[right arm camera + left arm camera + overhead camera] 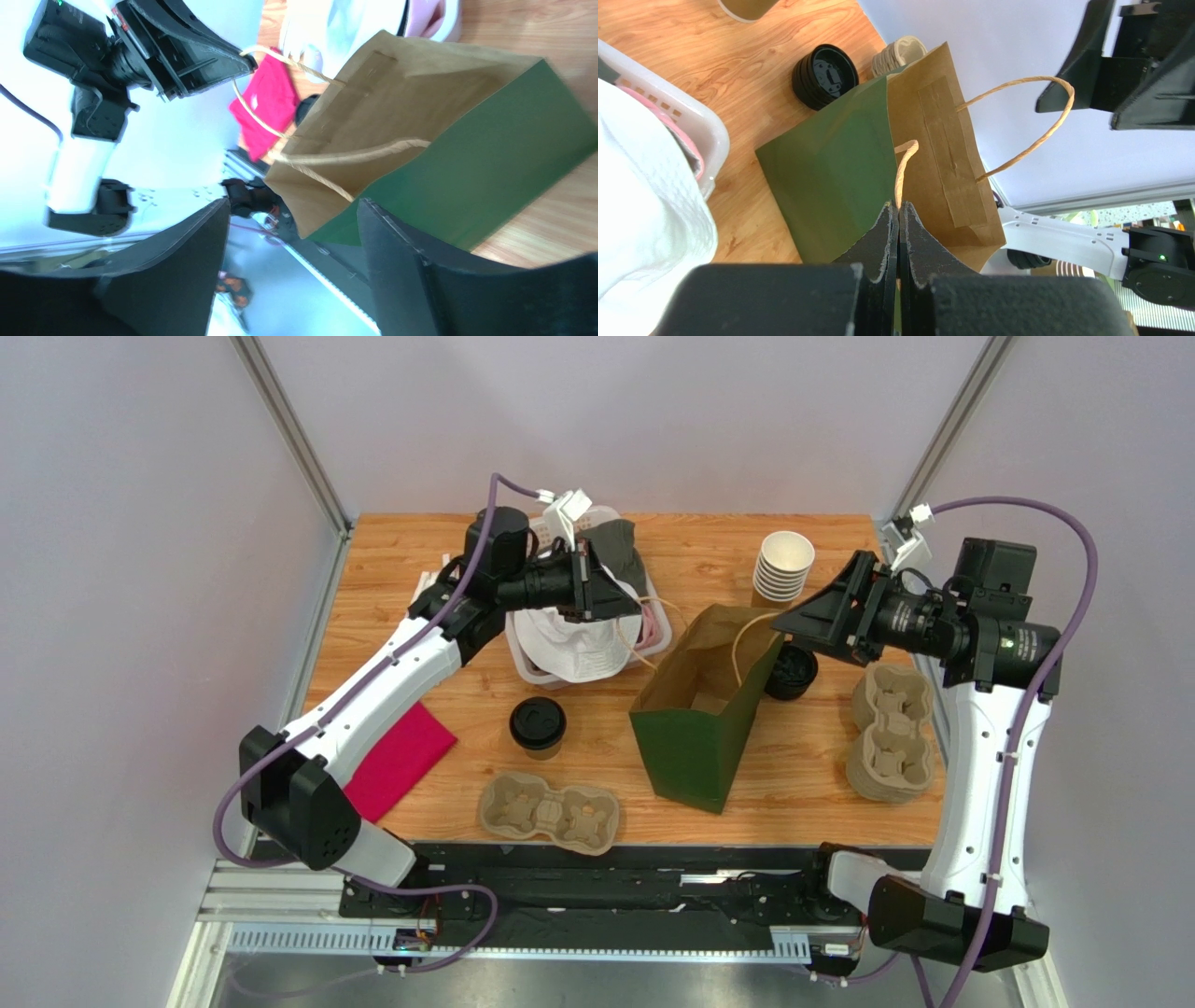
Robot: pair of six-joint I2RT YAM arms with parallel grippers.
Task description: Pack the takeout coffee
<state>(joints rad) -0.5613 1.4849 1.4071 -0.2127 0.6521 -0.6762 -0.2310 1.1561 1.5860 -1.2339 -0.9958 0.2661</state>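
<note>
Presently, the paper bag [697, 721] stands on the counter [814, 805] with its mouth open upward, green outside and kraft inside. The left fingers [882, 245] are closed, pinching 1 twine handle [901, 171] of the bag. The right fingers [414, 266] stand wide apart and grip nothing, poised near the 2nd handle [365, 149]. The takeout coffee [537, 724], lid on and upright, stands on the counter left of the bag and apart from it, just behind a pulp cup carrier [550, 812]. It is not yet packed.

Likely hazards from this state:

1. The bag is held by 1 thin handle. A pull from the left arm alone would probably tilt or drag it, narrowing the mouth.
2. The free handle is a slack loop of twine. If the right fingers close slightly off line, they may miss it or catch the bag's rim and crease it.
3. The pile of black lids [793, 672] lies just beside the bag's far corner, with the stack of lidless cups [783, 567] behind it. A sliding bag could push into them.
4. With both arms engaged at the bag, 1 must let go to fetch the cup, and the mouth may then sag shut.
5. A squeeze on the ribbed cup wall could loosen the lid or tip the cup against the carrier.
</note>
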